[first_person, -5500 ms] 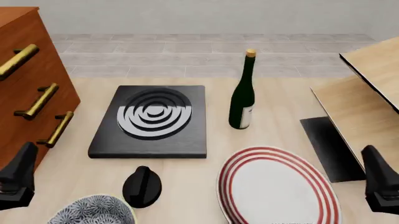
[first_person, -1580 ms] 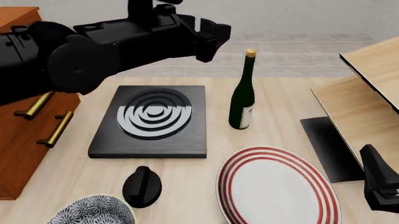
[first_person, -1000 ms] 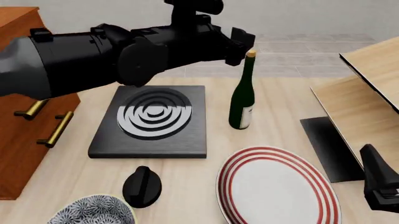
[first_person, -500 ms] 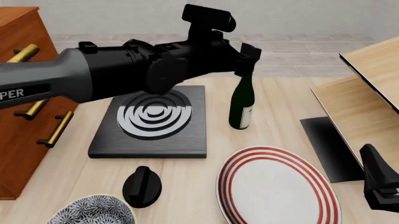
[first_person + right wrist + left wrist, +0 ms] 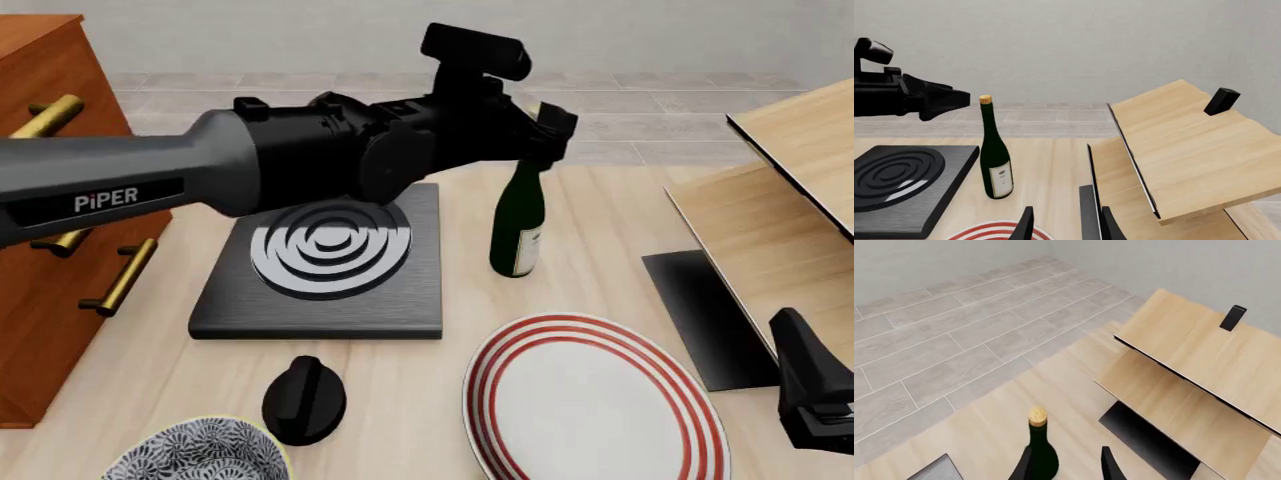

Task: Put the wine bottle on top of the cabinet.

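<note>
At the lower right of the front view the right end effector (image 5: pixel 814 400) rests low; its fingers are spread in its wrist view. In the middle, the wine bottle (image 5: pixel 518 220) stands upright on the bench (image 5: pixel 587 230) – the left end effector (image 5: pixel 547 130), spread, is at its neck. The cabinet (image 5: pixel 54 200) is at the left edge.

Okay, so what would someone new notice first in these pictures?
Probably the big left arm sweeping across the front view, its pincer open at the neck of the upright wine bottle mid-table. Next, the red-striped plate near the front edge and the reddish-brown cabinet on the left.
</note>
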Controlling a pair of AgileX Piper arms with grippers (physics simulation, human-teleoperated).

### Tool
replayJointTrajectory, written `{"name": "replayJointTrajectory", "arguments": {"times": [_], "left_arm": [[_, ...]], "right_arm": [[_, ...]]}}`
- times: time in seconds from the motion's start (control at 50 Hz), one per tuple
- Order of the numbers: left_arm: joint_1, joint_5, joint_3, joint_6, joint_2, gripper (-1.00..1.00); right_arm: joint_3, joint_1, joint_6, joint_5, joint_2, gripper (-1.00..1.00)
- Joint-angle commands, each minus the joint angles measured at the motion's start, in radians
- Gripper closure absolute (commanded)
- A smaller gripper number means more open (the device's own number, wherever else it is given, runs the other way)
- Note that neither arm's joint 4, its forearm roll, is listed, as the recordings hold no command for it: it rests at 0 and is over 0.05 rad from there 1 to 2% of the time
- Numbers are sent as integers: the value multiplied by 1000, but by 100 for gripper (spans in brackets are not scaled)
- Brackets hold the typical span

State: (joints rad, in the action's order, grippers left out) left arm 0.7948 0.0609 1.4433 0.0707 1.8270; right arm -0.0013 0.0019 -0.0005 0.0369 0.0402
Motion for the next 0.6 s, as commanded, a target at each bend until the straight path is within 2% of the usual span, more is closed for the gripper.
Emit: {"name": "replayJointTrajectory", "arguments": {"times": [0.02,0.18,0.5,0.6], "left_arm": [[-16,-1,21,-6,22,-100],[-40,-17,50,-8,39,-100],[-24,-30,119,-32,129,-100],[-40,-11,114,-33,157,-100]], "right_arm": [[0,0,0,0,0,-100],[0,0,1,-2,-1,-100],[0,0,1,7,7,-100],[0,1,-1,3,2,-100]]}}
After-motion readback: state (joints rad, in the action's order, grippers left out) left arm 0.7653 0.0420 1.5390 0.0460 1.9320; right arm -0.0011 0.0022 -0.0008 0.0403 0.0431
